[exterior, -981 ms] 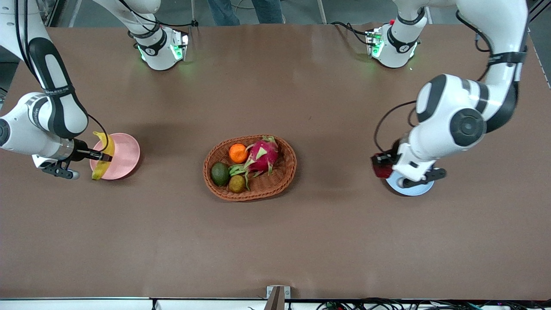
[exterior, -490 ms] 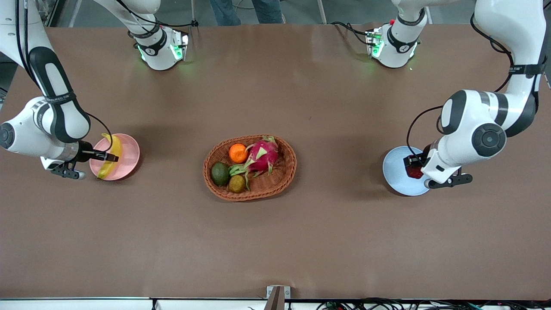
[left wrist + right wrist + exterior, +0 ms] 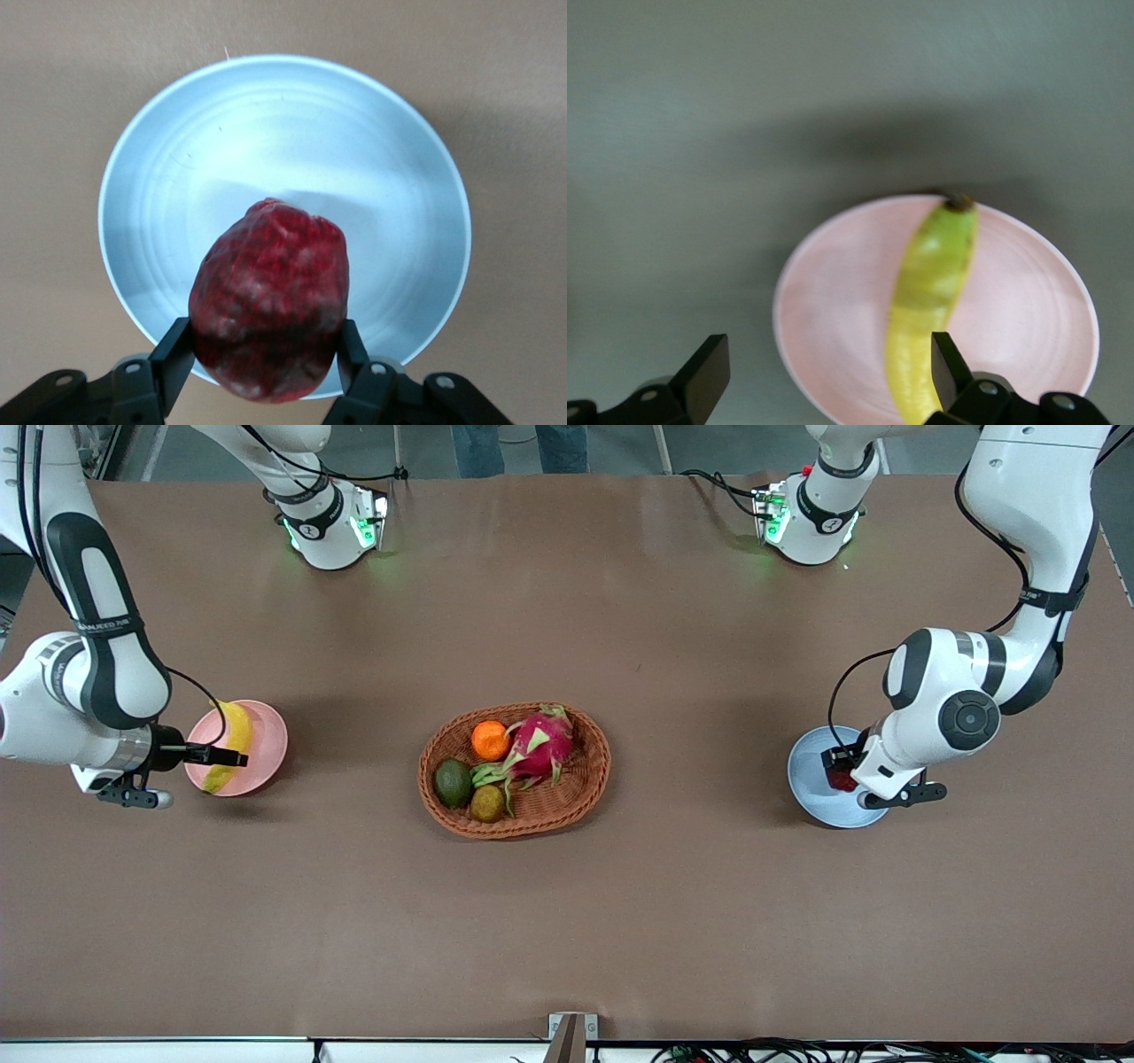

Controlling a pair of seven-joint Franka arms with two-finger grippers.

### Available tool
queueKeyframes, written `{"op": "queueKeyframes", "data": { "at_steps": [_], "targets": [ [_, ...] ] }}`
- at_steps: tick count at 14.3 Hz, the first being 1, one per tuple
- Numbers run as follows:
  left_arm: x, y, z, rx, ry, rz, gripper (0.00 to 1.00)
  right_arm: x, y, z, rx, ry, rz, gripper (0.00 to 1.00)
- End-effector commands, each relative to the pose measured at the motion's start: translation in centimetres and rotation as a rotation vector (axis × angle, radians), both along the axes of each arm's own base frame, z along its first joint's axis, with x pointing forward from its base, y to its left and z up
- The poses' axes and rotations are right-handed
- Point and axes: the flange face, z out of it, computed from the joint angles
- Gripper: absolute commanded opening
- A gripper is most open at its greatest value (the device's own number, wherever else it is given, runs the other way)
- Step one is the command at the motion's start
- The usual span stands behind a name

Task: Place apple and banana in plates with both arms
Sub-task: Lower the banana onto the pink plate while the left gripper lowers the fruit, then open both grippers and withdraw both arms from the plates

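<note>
Two fruits are at their plates, so the task stands at the release step on both sides. Toward the right arm's end of the table, the banana [image 3: 228, 746] lies in the pink plate [image 3: 266, 737]; in the right wrist view the banana [image 3: 930, 301] runs across the pink plate [image 3: 1019, 310] with its dark tip near the rim, and the right gripper [image 3: 824, 372] has its fingers spread wide, one well clear of the fruit and the other just beside it, so I judge the banana already let go. From the front, the right gripper [image 3: 217, 756] hangs low over the edge of that plate. Toward the left arm's end, the left gripper [image 3: 840, 772] is over the blue plate [image 3: 811, 779], pinching the apple [image 3: 842, 778]. The left wrist view shows the apple [image 3: 270, 297] clamped between the two fingers [image 3: 173, 354], with the blue plate [image 3: 283, 133] spread underneath it; whether the fruit touches the plate I cannot tell. For the next move, the left arm probably needs to settle the apple onto the middle of the plate and open its fingers, then lift straight up so the blocky fruit does not roll or get dragged off. On the other side, the right arm calls for a clean rise away without nudging the banana. Between the plates, the wicker basket [image 3: 585, 779] holds a dragon fruit [image 3: 540, 744], an orange [image 3: 489, 740] and two darker fruits, none of which concern this job.
</note>
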Motion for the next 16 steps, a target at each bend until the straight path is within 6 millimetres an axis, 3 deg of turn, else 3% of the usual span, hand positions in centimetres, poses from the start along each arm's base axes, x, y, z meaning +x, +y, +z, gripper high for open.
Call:
{"op": "queueKeyframes", "data": {
  "at_steps": [1,2,3,4,5,6,8,10,12,13,16],
  "targets": [
    [-0.5,0.3,0.1,0.013,-0.007,-0.02,0.38,0.5,3.0,4.2,-0.006,-0.038,0.06,1.0],
    [-0.5,0.5,0.0,0.013,-0.005,-0.017,0.39,0.7,3.8,6.2,-0.038,-0.041,0.081,1.0],
    [-0.5,0.5,0.0,0.013,-0.005,-0.017,0.47,1.0,4.8,8.3,-0.085,-0.03,0.085,1.0],
    [-0.4,0.5,0.2,0.013,-0.01,-0.016,0.76,1.5,6.1,10.5,-0.136,0.006,0.056,1.0],
    [-0.1,0.4,0.8,0.013,-0.02,-0.017,0.9,2.1,7.7,12.8,-0.166,0.048,0.03,1.0],
    [0.1,0.4,1.5,0.015,-0.027,-0.016,0.95,2.6,8.6,14.7,-0.173,0.071,0.028,1.0],
    [1.4,0.6,5.2,0.028,-0.052,-0.012,0.98,3.2,9.4,18.4,-0.168,0.085,0.029,1.0],
    [2.7,1.0,10.6,0.037,-0.013,-0.046,0.98,3.5,9.4,19.8,-0.157,0.065,0.021,1.0],
    [3.5,1.7,16.9,0.021,0.005,-0.115,0.98,4.2,8.2,22.8,-0.161,0.015,0.012,1.0],
    [3.6,3.0,20.6,-0.023,-0.013,-0.11,0.98,4.4,7.8,23.9,-0.17,0.012,0.012,1.0],
    [2.0,5.7,30.1,-0.124,-0.116,-0.113,0.99,5.3,7.1,24.5,-0.178,0.048,0.011,1.0]
  ]
}}
